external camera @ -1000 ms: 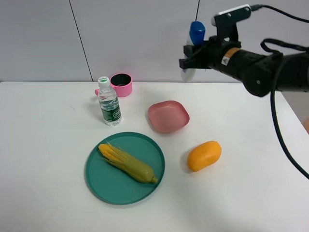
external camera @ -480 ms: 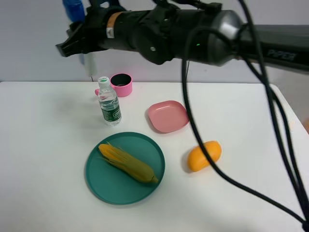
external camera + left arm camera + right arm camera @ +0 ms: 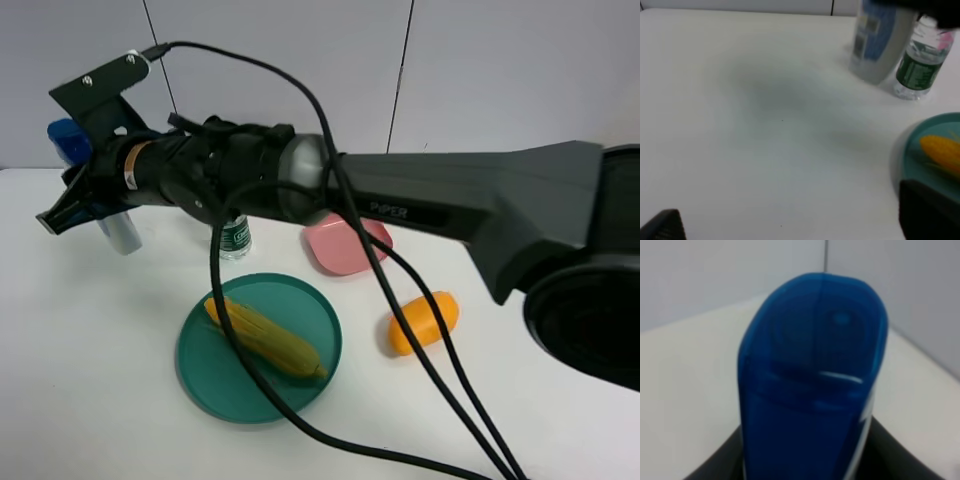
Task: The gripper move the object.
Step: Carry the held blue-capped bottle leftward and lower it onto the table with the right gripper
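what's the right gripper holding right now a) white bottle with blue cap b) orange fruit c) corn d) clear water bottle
a, the right gripper is closed around the white bottle with blue cap, while the corn lies on the green plate.

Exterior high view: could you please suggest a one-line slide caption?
Right gripper, reaching across, holds a slim white plastic bottle with blue cap tilted at the left of the white table.
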You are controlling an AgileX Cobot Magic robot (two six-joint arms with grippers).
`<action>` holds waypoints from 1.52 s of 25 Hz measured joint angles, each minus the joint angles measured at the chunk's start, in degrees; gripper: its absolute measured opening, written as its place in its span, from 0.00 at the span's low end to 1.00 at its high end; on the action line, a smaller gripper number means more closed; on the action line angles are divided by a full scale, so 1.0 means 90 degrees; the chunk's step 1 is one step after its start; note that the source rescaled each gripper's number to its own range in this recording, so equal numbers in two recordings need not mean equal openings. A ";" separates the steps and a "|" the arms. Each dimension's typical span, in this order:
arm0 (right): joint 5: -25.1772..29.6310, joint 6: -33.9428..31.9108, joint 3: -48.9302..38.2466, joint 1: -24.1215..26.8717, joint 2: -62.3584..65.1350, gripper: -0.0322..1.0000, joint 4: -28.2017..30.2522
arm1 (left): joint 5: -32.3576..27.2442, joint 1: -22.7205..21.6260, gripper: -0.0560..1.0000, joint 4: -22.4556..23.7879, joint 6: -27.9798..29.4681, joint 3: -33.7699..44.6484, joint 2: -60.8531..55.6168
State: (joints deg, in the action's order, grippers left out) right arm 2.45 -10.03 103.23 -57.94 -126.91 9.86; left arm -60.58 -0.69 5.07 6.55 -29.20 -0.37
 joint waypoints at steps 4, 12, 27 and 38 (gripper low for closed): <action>-0.0366 0.0040 0.0000 0.0006 -0.0391 0.05 0.0000 | 0.0000 0.0000 1.00 0.0000 0.0000 0.0000 0.0000; -0.0824 0.0040 0.0000 0.0006 -0.1107 0.05 0.0000 | 0.0000 0.0000 1.00 0.0000 0.0000 0.0000 0.0000; -0.1135 0.0046 0.0023 0.0006 -0.1459 0.05 0.0000 | 0.0000 0.0000 1.00 0.0000 0.0000 0.0000 0.0000; -0.1081 0.0025 0.0044 0.0006 -0.1305 0.93 -0.0015 | 0.0000 0.0000 1.00 0.0000 0.0000 0.0000 0.0000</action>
State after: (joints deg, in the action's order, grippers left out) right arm -7.28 -9.81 103.62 -57.89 -138.66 9.72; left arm -60.58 -0.69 5.07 6.55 -29.20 -0.37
